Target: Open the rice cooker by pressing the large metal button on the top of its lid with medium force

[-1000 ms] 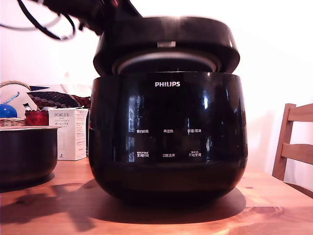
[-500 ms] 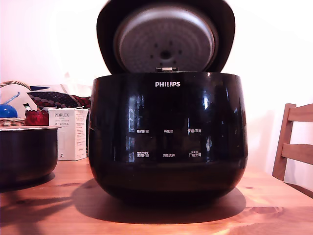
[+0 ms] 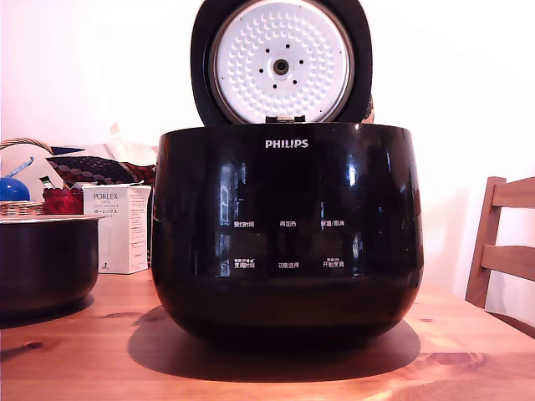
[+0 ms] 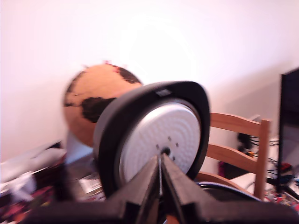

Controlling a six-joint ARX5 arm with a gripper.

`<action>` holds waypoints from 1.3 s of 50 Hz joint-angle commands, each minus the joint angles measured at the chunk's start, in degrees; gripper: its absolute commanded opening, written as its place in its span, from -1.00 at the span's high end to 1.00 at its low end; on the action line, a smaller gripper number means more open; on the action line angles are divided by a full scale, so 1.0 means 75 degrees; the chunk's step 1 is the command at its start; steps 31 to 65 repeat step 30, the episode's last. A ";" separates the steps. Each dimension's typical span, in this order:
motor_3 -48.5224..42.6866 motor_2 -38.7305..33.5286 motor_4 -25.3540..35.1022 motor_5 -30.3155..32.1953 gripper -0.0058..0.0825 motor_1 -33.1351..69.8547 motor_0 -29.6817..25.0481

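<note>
The glossy black rice cooker (image 3: 287,234) with a white PHILIPS logo stands on the wooden table (image 3: 267,368). Its lid (image 3: 281,63) is swung up and stands nearly upright, showing a white dimpled round plate with small holes and a central knob. The large metal button is out of view. No gripper shows in the exterior view. The wrist view shows my gripper (image 4: 161,161) shut, its black fingers pressed together with nothing between them, in front of the raised lid (image 4: 154,135).
A smaller dark metal pot (image 3: 46,263) sits at the exterior view's left. Behind it are a white PORLEX box (image 3: 117,227), a basket and cloth. A wooden chair (image 3: 501,246) stands at the exterior view's right. The wrist view shows a brown globe (image 4: 91,100) and a chair (image 4: 238,144).
The lid has swung from slightly ajar to nearly upright. The arm and cables seen above the lid a second ago have left the exterior view.
</note>
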 commanded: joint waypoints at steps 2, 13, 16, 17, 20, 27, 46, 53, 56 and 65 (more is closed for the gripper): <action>-0.0149 -0.0204 -0.0280 0.0184 0.91 -0.0134 0.0163; -0.0236 -0.0204 -0.1075 0.0679 0.91 -0.0423 0.0667; -0.0224 -0.0204 -0.1139 0.0775 0.91 -0.0446 0.0810; -0.0219 -0.0204 -0.1154 0.0775 0.91 -0.0446 0.0854; -0.0198 -0.0204 -0.1174 0.0775 0.91 -0.0446 0.0950; -0.0201 -0.0204 -0.1180 0.0775 0.91 -0.0446 0.1046; -0.0198 -0.0204 -0.1204 0.0775 0.91 -0.0446 0.1046; -0.0198 -0.0204 -0.1204 0.0775 0.91 -0.0446 0.1046; -0.0198 -0.0204 -0.1204 0.0775 0.91 -0.0446 0.1046; -0.0198 -0.0204 -0.1204 0.0775 0.91 -0.0446 0.1046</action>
